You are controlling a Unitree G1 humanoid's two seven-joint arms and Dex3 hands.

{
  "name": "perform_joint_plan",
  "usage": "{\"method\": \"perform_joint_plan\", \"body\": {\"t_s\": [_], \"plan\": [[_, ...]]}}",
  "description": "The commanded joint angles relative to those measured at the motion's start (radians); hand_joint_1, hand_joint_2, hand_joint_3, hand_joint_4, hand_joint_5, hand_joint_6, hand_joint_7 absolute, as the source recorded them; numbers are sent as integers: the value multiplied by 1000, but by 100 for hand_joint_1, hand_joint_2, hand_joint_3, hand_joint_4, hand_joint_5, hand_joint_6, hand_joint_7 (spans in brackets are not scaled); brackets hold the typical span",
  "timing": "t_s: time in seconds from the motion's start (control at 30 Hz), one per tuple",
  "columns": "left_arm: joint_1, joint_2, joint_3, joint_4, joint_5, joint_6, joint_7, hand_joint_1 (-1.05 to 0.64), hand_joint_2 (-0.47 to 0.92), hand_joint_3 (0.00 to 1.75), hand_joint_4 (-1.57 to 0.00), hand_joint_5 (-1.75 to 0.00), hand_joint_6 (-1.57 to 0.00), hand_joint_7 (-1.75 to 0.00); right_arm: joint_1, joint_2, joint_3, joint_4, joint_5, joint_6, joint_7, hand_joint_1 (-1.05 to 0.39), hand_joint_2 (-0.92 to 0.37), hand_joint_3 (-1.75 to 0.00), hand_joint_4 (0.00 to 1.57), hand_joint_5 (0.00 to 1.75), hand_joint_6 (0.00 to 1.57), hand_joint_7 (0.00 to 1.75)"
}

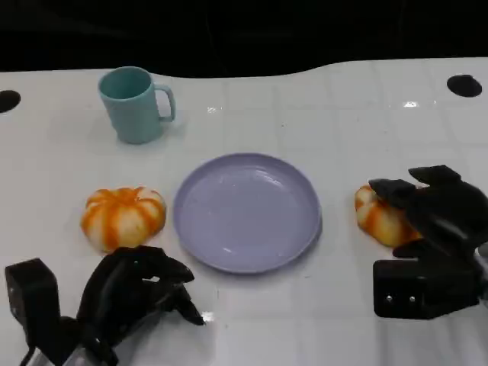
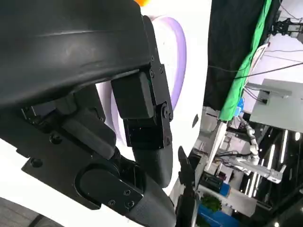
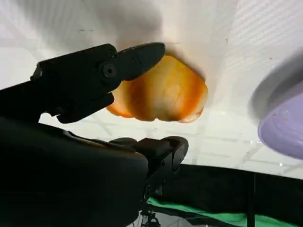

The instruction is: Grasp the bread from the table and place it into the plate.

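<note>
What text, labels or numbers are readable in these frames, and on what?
None readable. The mug, the plate, both breads and the table carry no print. Background gear in the left wrist view is too small and blurred to show any lettering.

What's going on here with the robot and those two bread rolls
The robot is going for bread to put on the purple plate, which holds nothing yet. Its right hand is over the roll on the right, fingers on either side of it, though a firm grip isn't clear. The roll looks to be on the table. The left hand sits near the other roll, not touching it. A teal mug stands behind.
</note>
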Motion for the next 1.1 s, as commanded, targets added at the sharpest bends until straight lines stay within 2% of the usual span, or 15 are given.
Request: {"method": "perform_joint_plan", "body": {"t_s": [0.03,0.13,0.2,0.23,0.3,0.33,0.37,0.4,0.47,0.5,0.57,0.6,0.63,0.9,1.1], "plan": [[5,12,2,-7,2,-9,-2,-105,72,0,-157,-57,-157,-18,-72,17,32,114,3,-5,-56,-46,-82,0,11,33,32,2],[7,11,2,-10,1,-8,-2,-105,72,0,-157,-57,-157,-18,-104,28,41,185,20,-36,-98,-39,-86,-1,27,27,40,2],[9,10,2,-12,0,-5,-1,-105,72,0,-157,-58,-157,-19,-118,35,40,221,38,-61,-125,-30,-88,-1,61,23,61,5],[10,10,2,-13,1,-5,0,-105,72,0,-157,-58,-157,-19,-122,39,35,239,52,-80,-143,-29,-89,-1,68,20,66,4],[11,11,1,-15,3,-7,2,-105,72,0,-157,-58,-157,-19,-131,43,30,272,75,-119,-177,-22,-91,-2,99,31,90,13],[11,11,0,-17,3,-7,2,-105,72,0,-157,-58,-157,-19,-136,45,30,290,84,-145,-202,-21,-91,-5,105,55,104,15],[11,11,0,-17,3,-6,2,-105,72,0,-157,-58,-157,-19,-141,45,32,305,90,-163,-220,-19,-91,-6,102,92,117,14],[11,10,1,-18,2,-4,3,-105,72,0,-157,-58,-157,-19,-146,45,34,323,94,-181,-234,-18,-92,-6,101,103,121,14],[11,10,2,-18,1,-5,2,-105,72,0,-157,-58,-157,-19,-157,45,44,350,92,-203,-264,-15,-90,-20,93,149,132,24],[11,10,1,-18,1,-5,2,-105,72,0,-157,-58,-157,-19,-162,45,49,360,90,-209,-276,-15,-82,-41,90,164,118,59],[10,9,1,-18,1,-1,4,-105,72,0,-157,-58,-157,-19,-172,44,59,379,81,-223,-310,-14,-69,-66,88,172,97,108],[10,8,1,-19,2,1,6,-105,72,0,-157,-58,-157,-19,-177,45,63,387,79,-225,-324,-14,-63,-78,87,174,87,130],[10,8,1,-19,1,2,6,-105,72,0,-157,-58,-157,-19,-182,45,66,395,79,-232,-344,-14,-61,-81,86,174,83,137],[12,7,-4,-19,9,-7,10,-105,72,0,-157,-58,-157,-19,-214,49,57,426,95,-318,-521,-7,-48,-96,92,175,79,159],[18,7,-7,-26,11,-6,15,-105,72,0,-157,-59,-157,-20,-233,48,45,392,111,-349,-539,-9,-42,-109,96,175,83,150]]}}
